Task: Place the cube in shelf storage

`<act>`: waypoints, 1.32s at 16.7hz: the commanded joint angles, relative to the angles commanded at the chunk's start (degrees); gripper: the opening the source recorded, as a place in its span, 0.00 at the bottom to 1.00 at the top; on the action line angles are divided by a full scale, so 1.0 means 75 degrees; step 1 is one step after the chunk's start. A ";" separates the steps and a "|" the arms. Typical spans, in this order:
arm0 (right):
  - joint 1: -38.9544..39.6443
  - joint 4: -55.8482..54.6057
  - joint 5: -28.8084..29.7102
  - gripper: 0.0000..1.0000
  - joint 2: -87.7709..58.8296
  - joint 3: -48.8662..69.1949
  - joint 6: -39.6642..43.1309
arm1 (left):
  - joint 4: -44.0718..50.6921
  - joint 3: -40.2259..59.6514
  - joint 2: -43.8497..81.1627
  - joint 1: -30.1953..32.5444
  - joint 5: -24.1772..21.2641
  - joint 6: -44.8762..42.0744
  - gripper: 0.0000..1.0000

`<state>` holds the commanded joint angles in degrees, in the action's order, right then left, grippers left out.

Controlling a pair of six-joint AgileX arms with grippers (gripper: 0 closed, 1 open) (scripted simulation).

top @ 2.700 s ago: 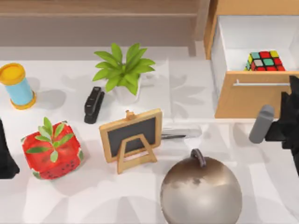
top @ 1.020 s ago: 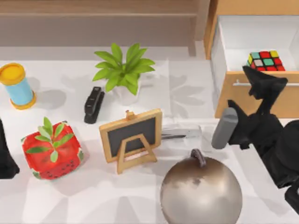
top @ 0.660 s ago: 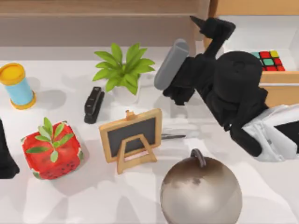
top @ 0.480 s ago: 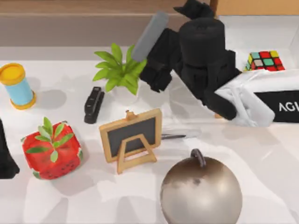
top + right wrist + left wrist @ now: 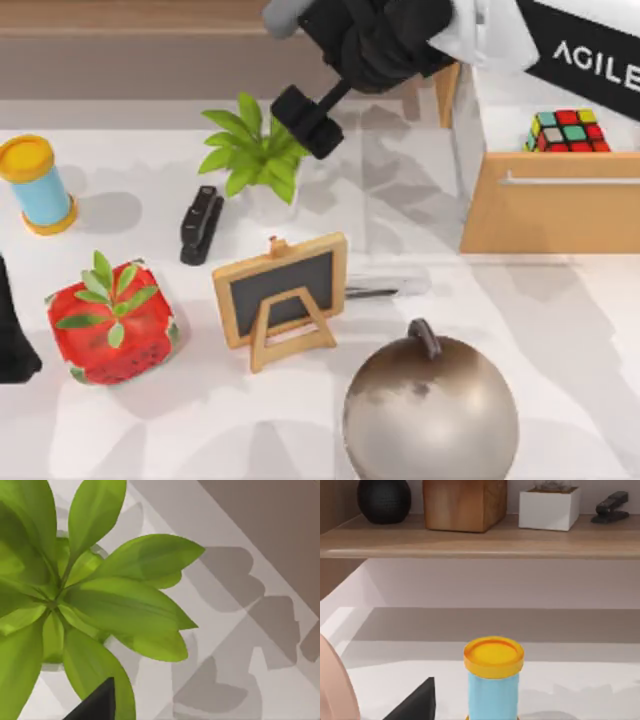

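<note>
**Left arm and left edge.** The left arm (image 5: 12, 335) is parked at the worktop's (image 5: 560, 330) left edge. Whether the left claw (image 5: 414, 706) is released or clenched cannot be told; one dark tip of it enters the left wrist view, facing the blue spool with a yellow cap (image 5: 35, 185).

**Rear.** The shelf storage (image 5: 200, 55) runs along the back from the left, with its recess under a light-wood board.

**Centre.** The right arm (image 5: 385, 35) hangs above the potted plant (image 5: 262, 150), well apart from the cube. The right claw (image 5: 95, 706) appears as a single dark tip over the leaves, so its state cannot be told either, and nothing is seen in its grip.

**Right.** The cube (image 5: 567, 131) lies in the open drawer of the drawer cabinet (image 5: 545, 215), just behind the drawer front.

**Step in hand (a judgement): reaching for the cube.**
- The claw should come over the drawer and descend straight down between its walls.
- It should close across two opposite faces of the cube.
- It should lift clear of the drawer front before travelling left.
- The carry should pass high over the plant's leaves.
- Entry to the recess should be low and level, under the board.

**Hidden or cut off.**
- The arm's body covers part of the shelf's right end and the cabinet's corner.
- The lower faces of the cube are out of sight.
- A pale curved shape at the edge of the left wrist view cannot be identified.
</note>
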<state>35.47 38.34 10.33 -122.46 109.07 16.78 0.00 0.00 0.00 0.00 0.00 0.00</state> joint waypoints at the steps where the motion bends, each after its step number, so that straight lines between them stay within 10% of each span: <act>1: -0.0186 0.0889 -0.0374 1.00 -0.0176 0.0693 -0.0258 | 0.0000 0.0000 0.0000 0.0000 0.0000 0.0000 1.00; 10: -0.3380 0.5821 -0.1353 1.00 -0.2056 0.4007 -0.2343 | 0.0000 0.0000 0.0000 0.0000 0.0000 0.0000 1.00; 22: -0.3663 0.5811 -0.1285 1.00 -0.2173 0.3681 -0.2737 | 0.0000 0.0000 0.0000 0.0000 0.0000 0.0000 1.00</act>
<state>8.00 81.92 0.69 -138.76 136.68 -3.75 0.00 0.00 0.00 0.00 0.00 0.00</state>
